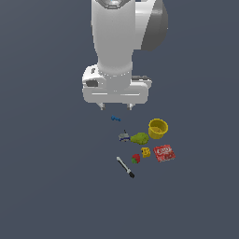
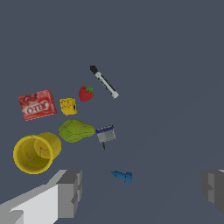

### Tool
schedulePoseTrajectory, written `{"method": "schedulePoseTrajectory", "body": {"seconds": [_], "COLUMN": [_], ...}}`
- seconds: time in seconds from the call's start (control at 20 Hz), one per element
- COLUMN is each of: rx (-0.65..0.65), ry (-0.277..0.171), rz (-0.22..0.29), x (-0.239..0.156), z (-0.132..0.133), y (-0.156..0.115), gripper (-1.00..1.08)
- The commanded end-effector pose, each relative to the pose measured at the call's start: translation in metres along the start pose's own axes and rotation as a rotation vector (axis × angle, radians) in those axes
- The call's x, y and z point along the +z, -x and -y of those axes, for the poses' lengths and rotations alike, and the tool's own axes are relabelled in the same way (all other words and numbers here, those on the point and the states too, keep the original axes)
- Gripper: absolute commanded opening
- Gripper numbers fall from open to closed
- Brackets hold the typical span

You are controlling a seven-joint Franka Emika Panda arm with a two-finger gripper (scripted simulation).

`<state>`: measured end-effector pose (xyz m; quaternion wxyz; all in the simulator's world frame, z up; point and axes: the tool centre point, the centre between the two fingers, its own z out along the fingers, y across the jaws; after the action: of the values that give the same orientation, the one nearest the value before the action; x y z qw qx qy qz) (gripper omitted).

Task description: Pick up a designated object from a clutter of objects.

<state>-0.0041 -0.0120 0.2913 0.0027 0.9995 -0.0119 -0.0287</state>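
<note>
Block (image 1: 145,152) well apart from hand (image 1: 115,107)

Arm (image 1: 114,37): glossy white, thick rounded column; grey rounded joint cap on the exterior view's right.
Hand body (image 1: 115,88): white, wide, boxy, with small dark recesses on its face.
Gripper (image 1: 115,106): two short pale fingers under the hand body.
Fingers (image 2: 70,192): grey, blocky, stepped pads in the wrist view.
</note>
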Motion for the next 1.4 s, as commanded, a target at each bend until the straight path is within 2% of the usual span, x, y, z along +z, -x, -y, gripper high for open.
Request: {"method": "schedulePoseTrajectory", "body": {"seconds": [0.0, 0.5, 0.85, 1.35], "rx": [0.000, -0.022, -0.023, -0.051], "ry": [0.000, 0.039, 0.039, 0.040], "rz": [0.000, 0.021, 0.020, 0.001], "x": [0.000, 0.003, 0.005, 0.048], "z": [0.000, -0.001, 0.001, 0.031], "y": [0.000, 0.004, 0.002, -0.022], "gripper": [1.00, 1.00, 1.00, 1.00]}}
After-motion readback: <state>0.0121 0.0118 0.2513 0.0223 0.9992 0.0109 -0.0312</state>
